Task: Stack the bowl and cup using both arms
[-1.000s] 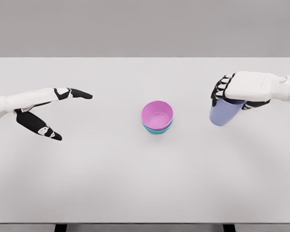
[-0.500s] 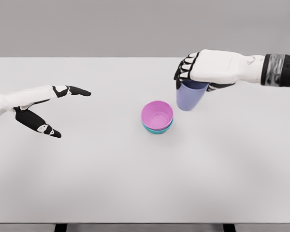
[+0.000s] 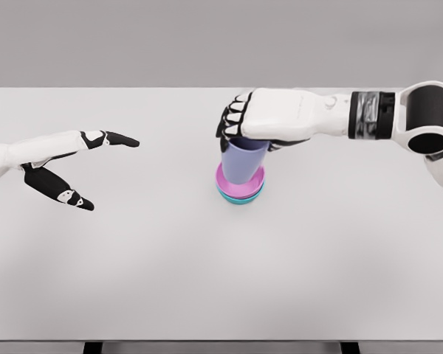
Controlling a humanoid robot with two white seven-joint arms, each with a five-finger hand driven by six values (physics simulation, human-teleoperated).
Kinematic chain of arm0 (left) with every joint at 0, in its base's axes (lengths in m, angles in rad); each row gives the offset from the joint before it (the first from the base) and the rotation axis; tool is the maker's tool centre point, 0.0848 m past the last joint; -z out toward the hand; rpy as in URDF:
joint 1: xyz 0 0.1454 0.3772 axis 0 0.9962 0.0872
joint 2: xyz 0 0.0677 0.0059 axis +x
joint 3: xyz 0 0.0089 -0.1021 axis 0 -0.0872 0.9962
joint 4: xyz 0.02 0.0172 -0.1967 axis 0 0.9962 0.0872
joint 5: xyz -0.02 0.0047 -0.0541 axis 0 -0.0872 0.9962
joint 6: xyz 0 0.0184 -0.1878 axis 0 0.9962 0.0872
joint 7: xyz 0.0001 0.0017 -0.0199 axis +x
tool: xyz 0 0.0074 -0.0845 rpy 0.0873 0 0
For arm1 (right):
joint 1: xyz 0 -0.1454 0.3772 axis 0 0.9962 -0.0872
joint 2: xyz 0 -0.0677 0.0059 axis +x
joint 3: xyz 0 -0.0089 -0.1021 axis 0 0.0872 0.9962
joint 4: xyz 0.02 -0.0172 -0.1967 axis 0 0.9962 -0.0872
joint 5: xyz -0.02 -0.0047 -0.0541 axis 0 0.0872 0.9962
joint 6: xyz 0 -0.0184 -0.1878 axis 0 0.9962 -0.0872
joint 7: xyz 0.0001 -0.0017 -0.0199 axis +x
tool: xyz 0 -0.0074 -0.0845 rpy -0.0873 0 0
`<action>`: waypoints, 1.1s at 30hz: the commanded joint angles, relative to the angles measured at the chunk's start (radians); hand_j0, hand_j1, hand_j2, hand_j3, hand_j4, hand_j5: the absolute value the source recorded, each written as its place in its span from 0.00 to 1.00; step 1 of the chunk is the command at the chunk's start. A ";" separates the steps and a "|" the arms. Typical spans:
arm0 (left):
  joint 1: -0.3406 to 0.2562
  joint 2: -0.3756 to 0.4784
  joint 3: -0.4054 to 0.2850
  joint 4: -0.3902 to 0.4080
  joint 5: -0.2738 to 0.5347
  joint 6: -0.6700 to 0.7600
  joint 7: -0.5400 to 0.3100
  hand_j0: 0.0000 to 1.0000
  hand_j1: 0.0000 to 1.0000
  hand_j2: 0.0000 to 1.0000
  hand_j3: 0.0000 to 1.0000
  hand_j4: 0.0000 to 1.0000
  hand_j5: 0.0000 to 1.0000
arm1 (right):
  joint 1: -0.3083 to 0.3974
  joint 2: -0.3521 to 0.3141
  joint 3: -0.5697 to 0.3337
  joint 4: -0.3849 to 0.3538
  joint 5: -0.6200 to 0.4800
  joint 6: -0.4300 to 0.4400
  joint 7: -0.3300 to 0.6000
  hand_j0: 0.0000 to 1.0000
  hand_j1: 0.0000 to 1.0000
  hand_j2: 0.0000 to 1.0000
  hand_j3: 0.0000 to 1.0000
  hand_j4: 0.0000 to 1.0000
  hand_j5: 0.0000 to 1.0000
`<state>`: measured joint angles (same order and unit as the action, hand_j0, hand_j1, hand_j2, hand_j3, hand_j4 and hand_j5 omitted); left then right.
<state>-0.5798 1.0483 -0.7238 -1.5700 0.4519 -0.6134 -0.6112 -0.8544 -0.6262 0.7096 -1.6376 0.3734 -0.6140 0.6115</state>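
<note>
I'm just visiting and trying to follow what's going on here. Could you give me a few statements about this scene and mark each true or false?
1. The right hand grips a lavender cup from above. True.
2. The cup is positioned over the pink bowl. True; whether it already rests in the bowl cannot be told.
3. The pink bowl stands alone on the table. False: it sits nested in a teal bowl.
4. The left hand holds the teal bowl. False: it is at the left, apart from the bowls, fingers spread, holding nothing.
5. The cup lies on its side. False: it is upright, opening toward the hand.
</note>
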 commanded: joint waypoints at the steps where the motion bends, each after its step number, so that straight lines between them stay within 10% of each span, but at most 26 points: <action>1: 0.000 0.001 0.000 -0.001 0.008 0.002 0.000 1.00 1.00 1.00 1.00 1.00 1.00 | 0.000 0.011 0.019 0.013 -0.005 0.003 -0.001 0.57 0.57 0.57 0.57 0.57 0.57; 31: 0.009 -0.001 0.001 -0.008 0.008 0.002 0.000 1.00 1.00 1.00 1.00 1.00 1.00 | -0.045 0.063 0.102 0.177 0.005 0.003 -0.001 0.59 0.59 0.59 0.59 0.59 0.59; 33: 0.009 -0.001 0.001 -0.008 0.008 0.002 0.000 1.00 1.00 1.00 1.00 1.00 1.00 | -0.045 0.063 0.102 0.173 0.009 0.003 -0.001 0.91 0.91 0.91 0.91 0.91 0.91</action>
<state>-0.5706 1.0469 -0.7232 -1.5781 0.4519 -0.6133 -0.6112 -0.8989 -0.5621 0.8101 -1.4636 0.3860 -0.6138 0.6115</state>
